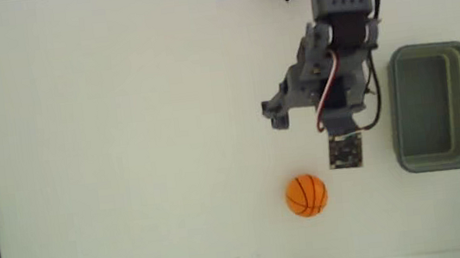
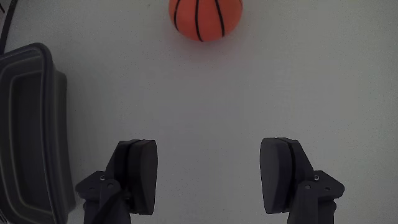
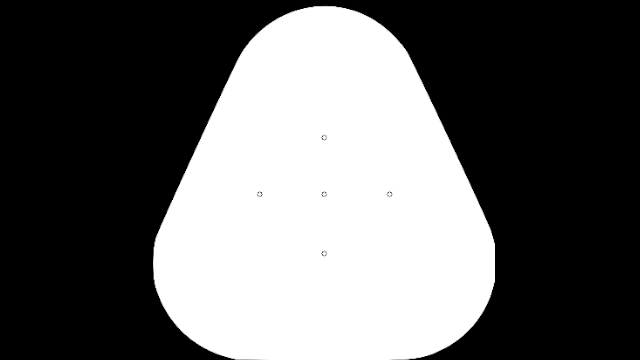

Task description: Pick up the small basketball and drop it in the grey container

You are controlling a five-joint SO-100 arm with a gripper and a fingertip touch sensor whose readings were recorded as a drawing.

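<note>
- My gripper (image 2: 208, 177) is spread wide and holds nothing; in the wrist view the two fingers (image 2: 138, 174) stand well apart at the near edge with bare white table (image 2: 249, 93) between them. The gap looks roomy enough for the ball, so width is not my worry; alignment is.
- The grey container (image 2: 28, 137) sits close on the left of the wrist view, just beside my left finger. If I swing or drop carelessly, I judge I could knock its rim and shove the tub out of place.
- The small basketball (image 2: 205, 18) lies farther off, at the far edge of the wrist view, roughly centred on my gap but cut off by the frame. It rests free on the table, apart from everything.
- In the fixed view the ball (image 1: 306, 195) sits below my arm and to the left of the tub (image 1: 433, 106), with clear table between the two.
- A round ball on a smooth surface will likely roll. If one finger touches it first, I expect it to skid away, perhaps toward the table's edge.
- Closing too high on it could squeeze it out downward; a loose grip could lose it on the way to the tub.
</note>
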